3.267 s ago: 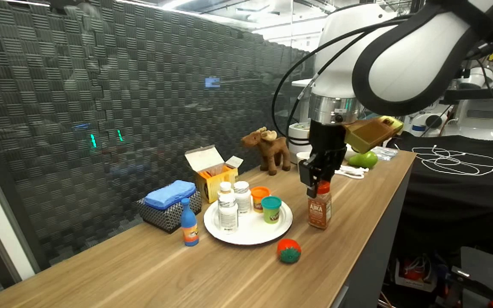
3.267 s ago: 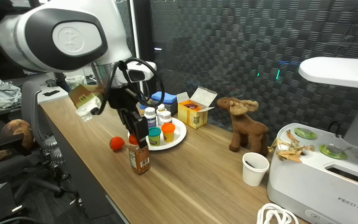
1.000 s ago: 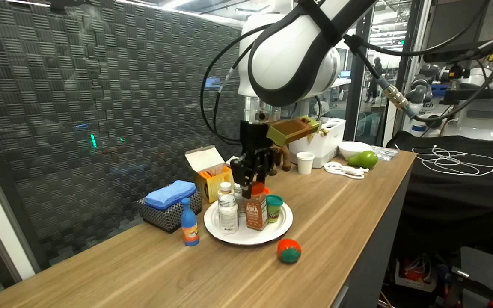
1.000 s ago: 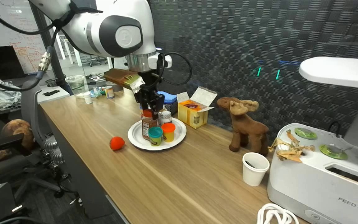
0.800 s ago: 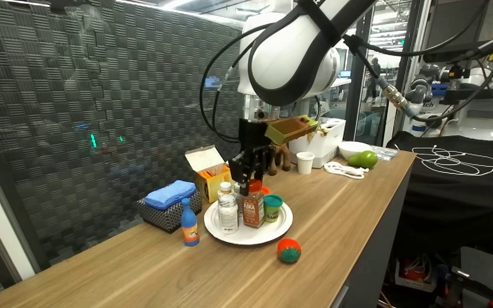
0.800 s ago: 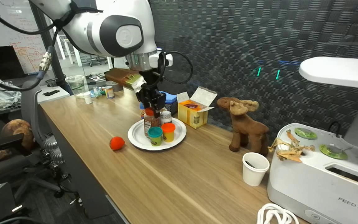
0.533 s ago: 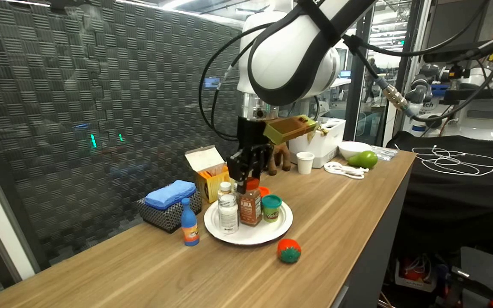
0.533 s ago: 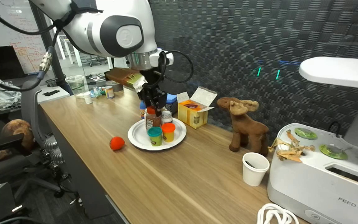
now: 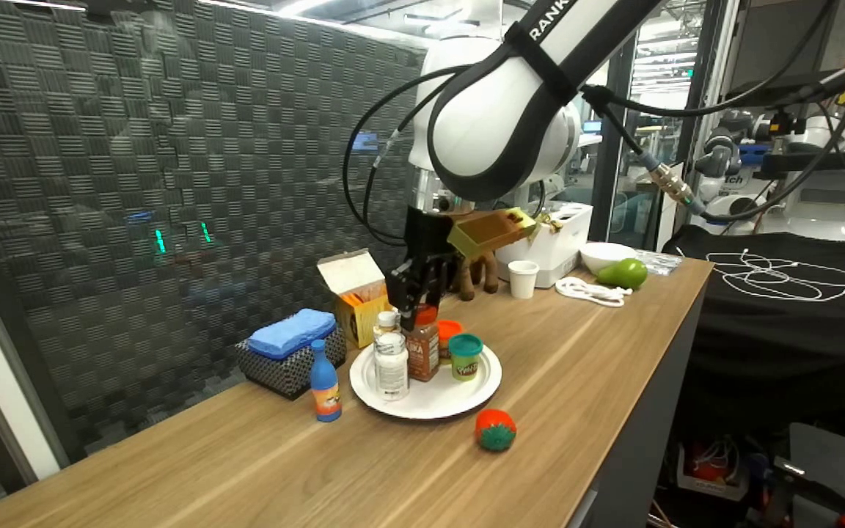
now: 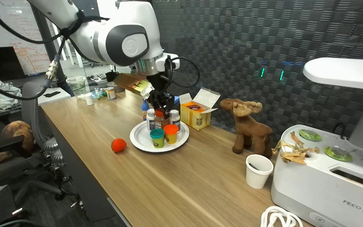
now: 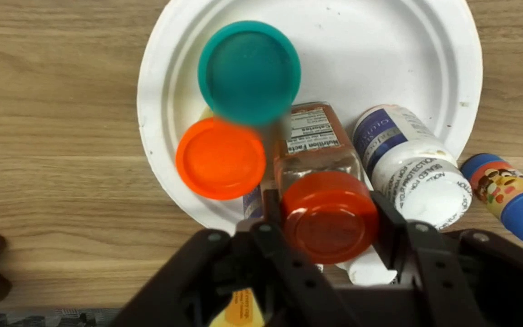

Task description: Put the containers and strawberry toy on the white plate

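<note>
My gripper is shut on the red lid of the brown spice jar, a finger on each side. The jar is at the white plate, among the white bottles and tubs; I cannot tell if its base touches the plate. White bottles stand on the plate close to the jar; another shows in an exterior view. The teal-lidded tub and an orange-lidded tub stand on the plate. The strawberry toy lies on the counter outside the plate, out of the wrist view.
A blue bottle stands beside the plate. Behind are an open yellow carton and a dark box with a blue cloth. A brown moose toy, paper cup and white planter stand farther along.
The spice jar was carried from the counter beside the plate to the plate. In the last second it moved back among the bottles. The strawberry toy has not moved.
</note>
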